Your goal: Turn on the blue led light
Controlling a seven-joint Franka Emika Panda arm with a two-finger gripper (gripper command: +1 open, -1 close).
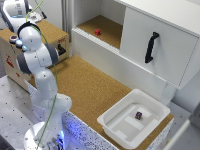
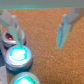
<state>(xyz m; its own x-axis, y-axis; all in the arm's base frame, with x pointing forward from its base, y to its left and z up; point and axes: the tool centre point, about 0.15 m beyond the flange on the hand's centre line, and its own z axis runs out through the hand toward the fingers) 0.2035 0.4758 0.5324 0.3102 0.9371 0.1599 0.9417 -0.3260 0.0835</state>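
Observation:
The blue led light is a small round pale-blue cap in a grey ring, standing on a cork-topped surface. A dark red round cap sits beside it, and a greener cap on its other side. My gripper is open and empty, hovering above the cork just beside this row of caps; one finger is over the red cap. In the exterior view the pale-blue cap and the red cap sit on a cardboard box at the left; the arm hides my fingers there.
A cork table top runs through the middle. A white cabinet with a black handle stands at the back; a small red thing lies in its open compartment. A white tray holds a small dark cube.

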